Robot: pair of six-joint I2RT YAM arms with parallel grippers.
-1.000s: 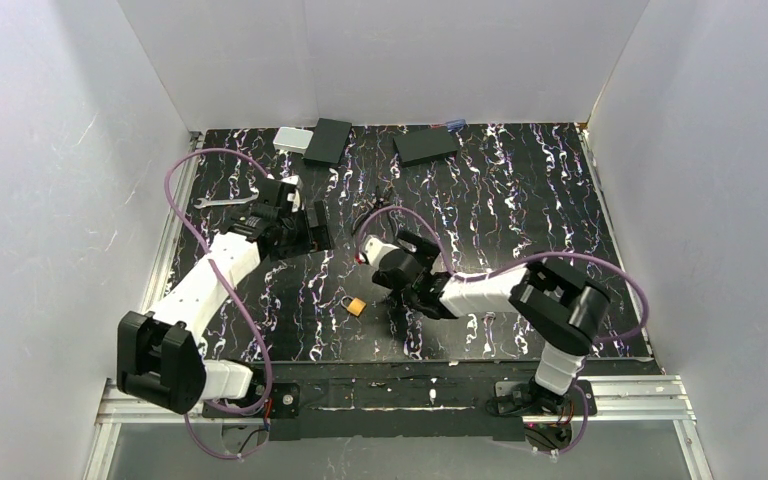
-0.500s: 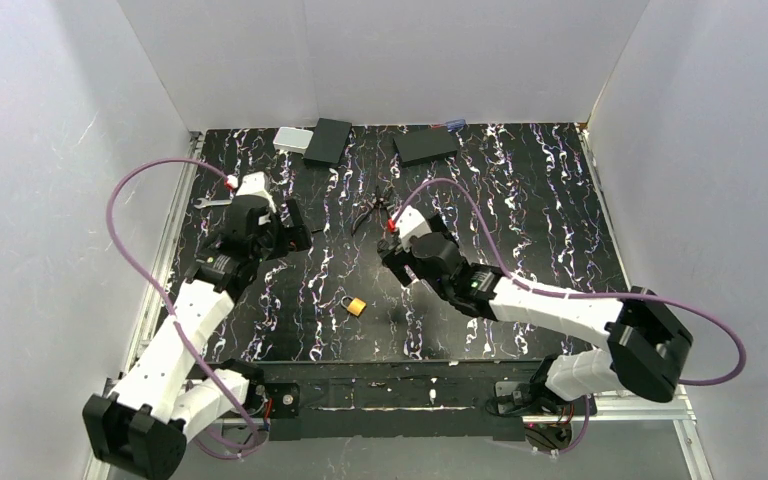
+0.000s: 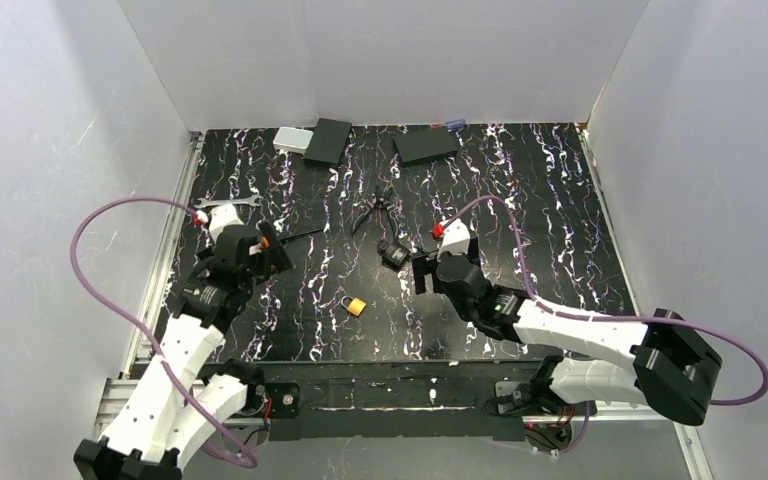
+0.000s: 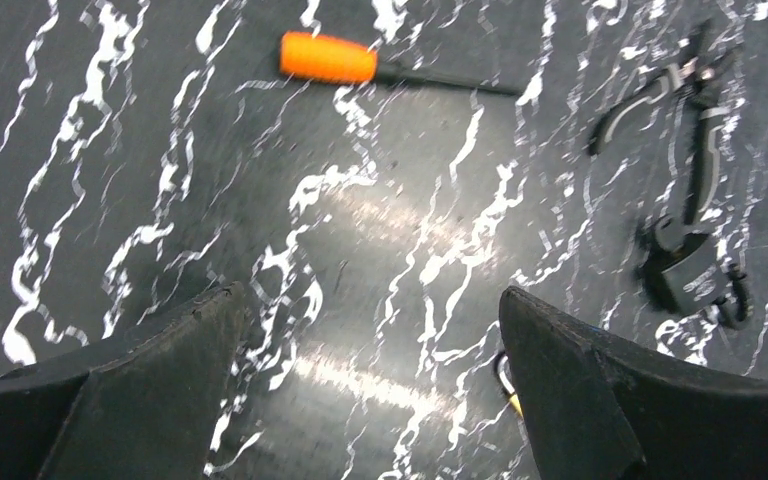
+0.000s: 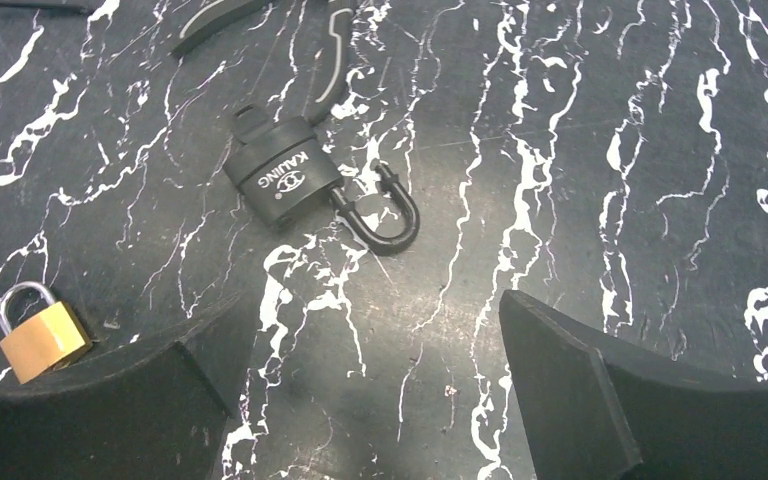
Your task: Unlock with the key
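Note:
A black padlock (image 5: 282,180) lies on the marbled mat with its shackle (image 5: 388,222) swung open. A dark stub (image 5: 249,119) sticks out of its base; I cannot tell if it is the key. The padlock also shows in the top view (image 3: 392,253) and in the left wrist view (image 4: 693,280). My right gripper (image 5: 375,300) is open and empty, just right of the padlock, apart from it. It shows in the top view (image 3: 422,272). My left gripper (image 4: 368,295) is open and empty over bare mat, at the left in the top view (image 3: 260,262).
A small brass padlock (image 3: 356,305) lies shut near the front, seen also in the right wrist view (image 5: 42,338). An orange-handled screwdriver (image 3: 265,240) lies by the left gripper. Pliers (image 3: 372,212), a wrench (image 3: 230,203), two black boxes (image 3: 328,141) (image 3: 426,145) and a silver box (image 3: 290,140) lie farther back.
Both arms have risen. The right gripper has come off the black padlock, which now lies free. The left gripper has uncovered the screwdriver.

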